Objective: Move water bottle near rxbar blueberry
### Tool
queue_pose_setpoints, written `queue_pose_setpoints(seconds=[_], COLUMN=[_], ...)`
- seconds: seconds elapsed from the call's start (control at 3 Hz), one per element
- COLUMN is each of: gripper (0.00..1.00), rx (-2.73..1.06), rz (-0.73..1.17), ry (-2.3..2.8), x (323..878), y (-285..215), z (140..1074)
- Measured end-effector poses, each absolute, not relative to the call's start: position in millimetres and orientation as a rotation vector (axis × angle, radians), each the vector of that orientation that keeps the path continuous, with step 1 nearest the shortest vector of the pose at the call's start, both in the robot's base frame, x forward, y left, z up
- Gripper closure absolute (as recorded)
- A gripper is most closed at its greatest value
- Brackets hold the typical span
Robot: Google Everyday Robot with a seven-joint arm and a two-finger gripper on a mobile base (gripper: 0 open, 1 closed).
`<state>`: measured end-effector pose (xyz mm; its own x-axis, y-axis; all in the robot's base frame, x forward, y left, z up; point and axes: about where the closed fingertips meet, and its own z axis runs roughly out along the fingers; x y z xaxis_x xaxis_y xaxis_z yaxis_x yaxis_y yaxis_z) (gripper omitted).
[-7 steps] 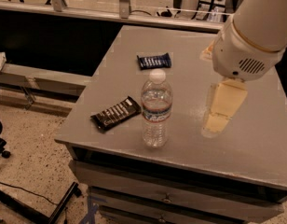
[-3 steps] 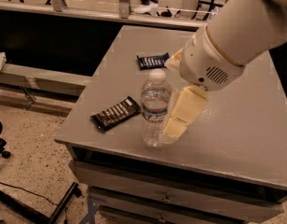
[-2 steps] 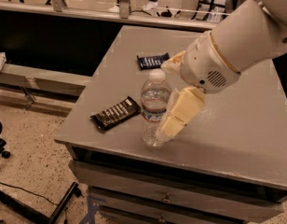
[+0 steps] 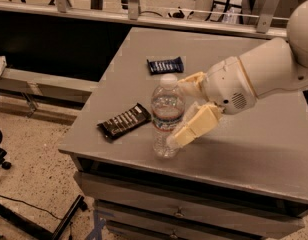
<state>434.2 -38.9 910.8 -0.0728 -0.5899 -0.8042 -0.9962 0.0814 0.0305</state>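
Item: bottle (image 4: pixel 167 116). It is stood upright near the front edge of the table (image 4: pixel 254 149), between the black bar (image 4: pixel 124 121) and the arm.

Destination: rxbar (image 4: pixel 165 65), laid flat further back and apart from the bottle.

Tool: gripper (image 4: pixel 179 113), brought in from the right. Its fingers (image 4: pixel 196 125) are spread to either side of the bottle, and no clamping is seen.

Handling: thin ribbed plastic is judged to give under pressure and to be smooth and light. The fill level cannot be read. Being tall and narrow, it is easily tipped. A hold at mid-body, around the label band, is advised.

Markings: a red stripe is seen on the pale label. White lettering is seen on both wrappers, but none of it is legible.
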Motion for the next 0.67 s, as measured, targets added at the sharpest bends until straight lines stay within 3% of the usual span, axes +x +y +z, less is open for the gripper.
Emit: queue_pose_setpoints(seconds=[0.67], gripper=[0.64], rx=[-1.486], rz=[0.943], ry=[1.747], x=[433.6], y=[-46.9], z=[903.6])
